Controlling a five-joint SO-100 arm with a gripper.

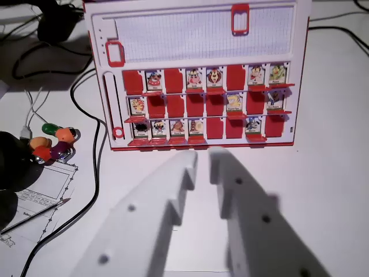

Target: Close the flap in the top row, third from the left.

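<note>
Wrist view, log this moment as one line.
claw: empty, slightly open | game board: ahead, untouched | top-row third flap: not raised | contact: none

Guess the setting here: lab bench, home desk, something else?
Probably a hobby or lab desk: white tabletop with loose black cables, a printed sheet with a pen, and a red flap board game set up for testing.

Bright, even light washes the white table (pixel 334 190) almost featureless. The gripper (pixel 203 157), nearest the camera, is soft and out of focus, casting a faint grey shadow to the right. The red game board (pixel 199 78) farther off is sharper (its small portraits remain unreadable). A dark object sits at the left edge.
</note>
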